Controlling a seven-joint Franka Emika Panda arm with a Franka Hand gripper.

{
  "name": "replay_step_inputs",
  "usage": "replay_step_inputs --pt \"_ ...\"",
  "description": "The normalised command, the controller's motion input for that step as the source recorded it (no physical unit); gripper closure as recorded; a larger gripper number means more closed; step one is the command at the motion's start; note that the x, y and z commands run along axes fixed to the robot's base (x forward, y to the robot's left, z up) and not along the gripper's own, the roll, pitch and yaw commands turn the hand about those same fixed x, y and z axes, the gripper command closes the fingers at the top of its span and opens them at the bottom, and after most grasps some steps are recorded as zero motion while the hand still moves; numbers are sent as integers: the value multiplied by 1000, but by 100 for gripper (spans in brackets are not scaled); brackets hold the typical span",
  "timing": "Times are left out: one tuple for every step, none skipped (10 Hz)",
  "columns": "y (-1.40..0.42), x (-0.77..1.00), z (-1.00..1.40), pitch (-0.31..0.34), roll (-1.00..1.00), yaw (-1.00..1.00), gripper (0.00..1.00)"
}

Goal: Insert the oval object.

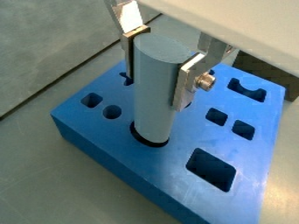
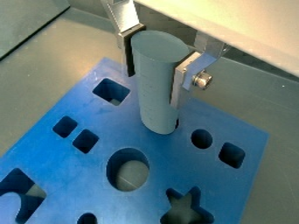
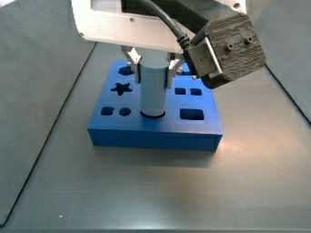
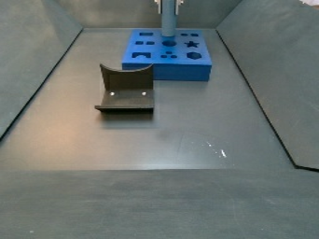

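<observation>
Upright oval object, hand gripping it, enters blue block.

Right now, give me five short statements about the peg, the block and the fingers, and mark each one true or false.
1. The tall pale grey-blue oval peg stands upright with its lower end in a hole of the blue block with shaped holes. True.
2. The gripper is well clear of the peg. False: its silver fingers sit on either side of the peg's upper part.
3. The peg lies flat on the block. False: it is upright.
4. A star-shaped hole shows in the block. True.
5. The dark brown curved piece sits on the block. False: it rests on the grey floor, apart from the block.
</observation>
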Motion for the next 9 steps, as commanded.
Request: replay_step_inputs --pt "-9 14 -546 -96 -243 0 100" --pt "0 0 -626 -123 -197 0 100" --pt "0 0 -611 -124 -147 0 100" --pt "0 0 -609 -143 -123 0 100" --pt "0 26 -577 -124 -107 0 100" --pt "0 74 -460 -76 -34 0 100" --pt "0 6 -189 -41 -46 0 100" --pt "0 37 0 34 0 0 100" --pt "0 0 0 0 0 0 100"
